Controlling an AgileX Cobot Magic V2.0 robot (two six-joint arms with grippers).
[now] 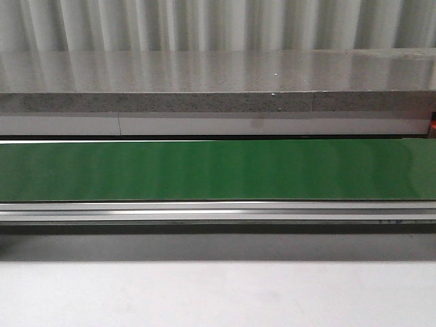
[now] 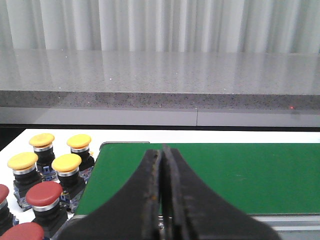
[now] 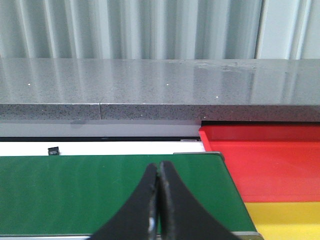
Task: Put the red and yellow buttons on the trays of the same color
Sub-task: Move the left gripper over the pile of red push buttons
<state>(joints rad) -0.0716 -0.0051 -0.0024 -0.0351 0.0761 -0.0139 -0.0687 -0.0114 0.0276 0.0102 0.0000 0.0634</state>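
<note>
**A:** Left wrist view first. What do you have at that end?

**B:** You have the buttons there, standing in a cluster on the white surface (image 2: pixel 125 135) just beside the end of the green belt (image 2: pixel 240 175). Four yellow buttons (image 2: pixel 66 162) sit at the back of the group. At least three red buttons (image 2: pixel 43 194) stand nearer the camera, two of them cut off by the frame edge. None of them is on the belt.

**A:** And your left pincer (image 2: pixel 161 200)?

**B:** Its two dark fingers are pressed together with nothing between them, and it hangs over the belt's end, apart from the buttons.

**A:** Move to the middle.

**B:** In the front view you see only the bare green belt running across the frame, its metal rail (image 1: pixel 218 212) in front and a grey speckled ledge (image 1: pixel 218 102) behind. Neither arm shows there.

**A:** And the right end?

**B:** Your right pincer (image 3: pixel 159 200) is also closed on nothing, over the far end of the belt. Just beside that end lies the red tray (image 3: pixel 265 160), and the yellow tray (image 3: pixel 285 220) touches it on the side nearer the camera. Both trays hold no buttons in the part you can see.
</note>
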